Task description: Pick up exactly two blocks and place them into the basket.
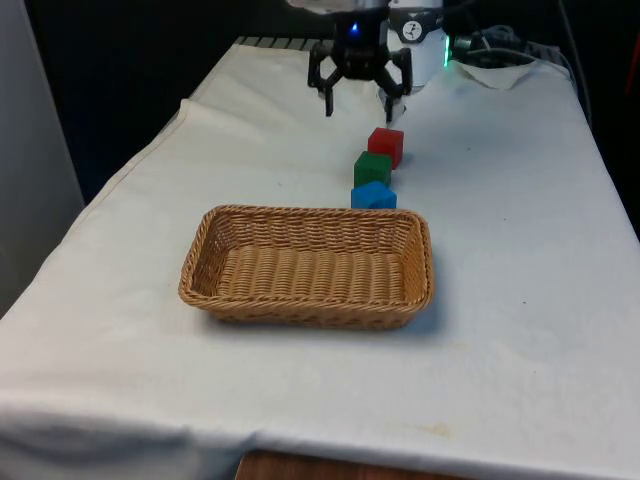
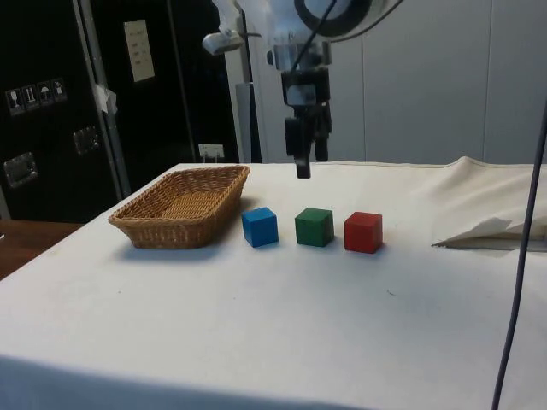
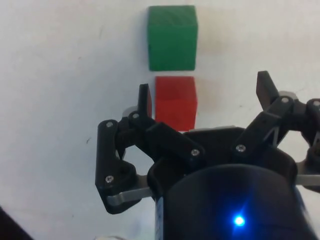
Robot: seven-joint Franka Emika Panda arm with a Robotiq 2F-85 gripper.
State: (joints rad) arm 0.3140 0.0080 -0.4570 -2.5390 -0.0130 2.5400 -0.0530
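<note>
nearest the front camera, the woven basket point(image 1: 310, 265) is seen lying empty on the white cloth point(image 1: 520, 300). just behind its far rim, toward the front view's right, three blocks are lined up in a row leading away to the robot: the blue block point(image 1: 373, 195) just beside the basket, then the green block point(image 1: 373, 168), then the red block point(image 1: 386, 146), each set close to the next with a small gap between. the gripper point(image 1: 358, 98) is held above the cloth beside the row, about level with the green block, its fingers spread wide and nothing held between them; in the wrist view the red block point(image 3: 175, 101) is seen between and below the fingers point(image 3: 144, 102). the blocks are judged to be small, rigid and light, probably painted wood, with smooth flat faces that could slip under a weak pinch. each would best be taken on two opposite side faces, near mid-height, across the row so the neighbouring block is not nudged. neither of the two needed blocks is yet in the basket.
</note>
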